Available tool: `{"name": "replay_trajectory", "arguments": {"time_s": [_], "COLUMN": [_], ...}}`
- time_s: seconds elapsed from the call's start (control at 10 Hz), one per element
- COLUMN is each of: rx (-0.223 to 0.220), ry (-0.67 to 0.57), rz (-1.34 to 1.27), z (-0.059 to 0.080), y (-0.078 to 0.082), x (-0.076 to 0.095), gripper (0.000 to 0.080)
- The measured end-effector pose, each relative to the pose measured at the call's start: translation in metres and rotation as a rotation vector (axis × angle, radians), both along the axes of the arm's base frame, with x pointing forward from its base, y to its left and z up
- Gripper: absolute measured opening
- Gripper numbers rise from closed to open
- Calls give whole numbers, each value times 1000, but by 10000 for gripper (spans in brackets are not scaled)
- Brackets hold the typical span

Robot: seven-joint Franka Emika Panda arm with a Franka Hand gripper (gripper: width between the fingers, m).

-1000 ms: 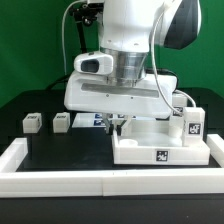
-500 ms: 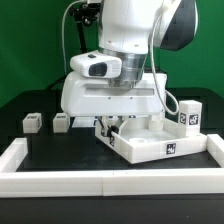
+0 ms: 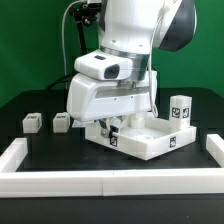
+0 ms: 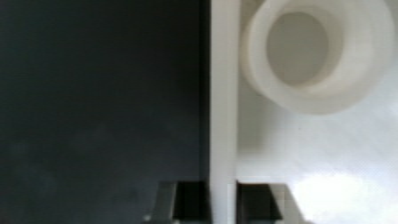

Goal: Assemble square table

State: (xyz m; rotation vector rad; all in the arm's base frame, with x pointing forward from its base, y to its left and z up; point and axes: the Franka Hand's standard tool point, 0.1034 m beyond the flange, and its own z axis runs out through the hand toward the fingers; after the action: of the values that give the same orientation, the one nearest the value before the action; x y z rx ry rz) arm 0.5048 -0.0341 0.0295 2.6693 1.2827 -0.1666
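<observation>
The table (image 3: pixel 60 150) is black and flat. A big white square table top (image 3: pixel 148 146) lies on it, turned so one corner points to the front. It has a low wall round it, and a round hole (image 4: pixel 302 50) shows in one corner. Two small white blocks sit on the black table, well off to the exterior view's left of the table top: the outer leg block (image 3: pixel 32 122) and the inner leg block (image 3: pixel 62 121). They do not touch each other. A long white border wall (image 3: pixel 100 182) lies in front of the table top and runs back past both its sides.
</observation>
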Motion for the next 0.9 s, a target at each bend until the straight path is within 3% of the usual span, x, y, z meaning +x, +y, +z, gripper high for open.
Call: {"name": "replay_trajectory", "arguments": {"time_s": [0.2,0.7,0.9], "rx": [-25,-58,-70], "ry": [26,110,155], "rz": [196,515,670], "z": [1,0,1], "y": [6,-6,8], "x": [17,13,26], "gripper": [63,63,63]}}
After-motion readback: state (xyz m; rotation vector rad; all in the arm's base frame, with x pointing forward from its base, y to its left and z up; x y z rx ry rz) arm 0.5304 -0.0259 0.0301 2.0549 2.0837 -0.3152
